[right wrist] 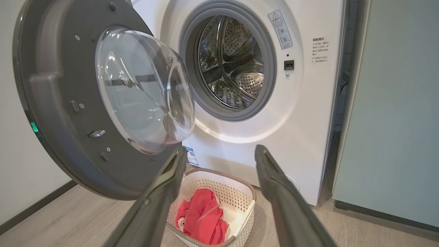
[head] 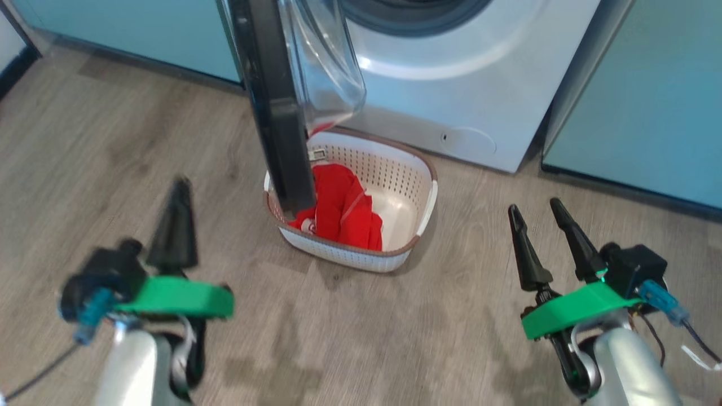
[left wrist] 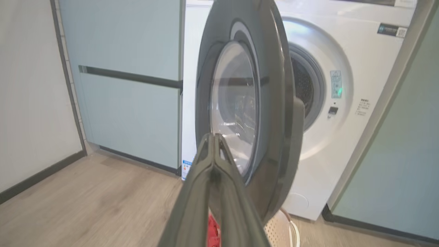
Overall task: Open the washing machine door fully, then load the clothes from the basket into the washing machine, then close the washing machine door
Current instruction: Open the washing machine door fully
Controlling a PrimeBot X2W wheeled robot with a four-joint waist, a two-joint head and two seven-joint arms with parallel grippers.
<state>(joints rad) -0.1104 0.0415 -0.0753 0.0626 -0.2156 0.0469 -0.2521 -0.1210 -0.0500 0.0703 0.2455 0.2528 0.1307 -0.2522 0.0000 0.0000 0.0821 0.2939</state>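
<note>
Door [right wrist: 51, 103], large and round, with a wide glossy black rim and a clear domed glass centre: we find it swung out to the left of the opening, roughly square to the front of the white front-loading washing machine [right wrist: 308, 113], so that the grey-rimmed perforated steel drum [right wrist: 233, 65] lies exposed. In the head view we see the door edge-on, its lower rim crossing in front of the left part of the small cream-white perforated plastic basket [head: 397, 163] with the brown rim. The basket rests on the pale wood-grain floor [head: 141, 146] just before the machine, below the opening. The bright red fabric clothes [head: 341, 208] lie heaped in its left half; the right half shows bare base. Pale teal flat-fronted cabinets [head: 648, 84] flank the machine on both sides. We note the left gripper [head: 180, 189] at the lower left of the head view, its two long dark fingers pressed together with nothing between them, apart from door and basket. The right gripper [head: 535, 206] sits at the lower right, jaws spread wide and empty, fingers pointing towards the machine.
</note>
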